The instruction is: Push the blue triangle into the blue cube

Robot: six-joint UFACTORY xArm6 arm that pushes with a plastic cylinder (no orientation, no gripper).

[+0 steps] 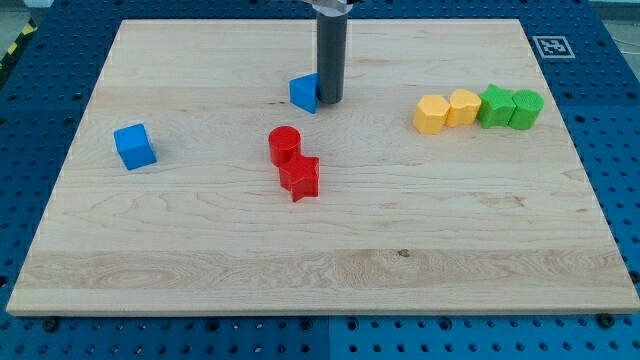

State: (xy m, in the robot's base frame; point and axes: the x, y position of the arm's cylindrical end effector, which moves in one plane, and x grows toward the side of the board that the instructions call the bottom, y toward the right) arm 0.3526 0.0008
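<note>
The blue triangle lies on the wooden board near the view's top centre. My tip stands right against its right side, touching or nearly so. The blue cube sits far off at the view's left, well below and left of the triangle. Nothing lies between the two blue blocks.
A red cylinder and a red star-shaped block sit together in the middle, below the triangle. At the view's right stand two yellow blocks and two green blocks in a row. The board's edge runs along the bottom.
</note>
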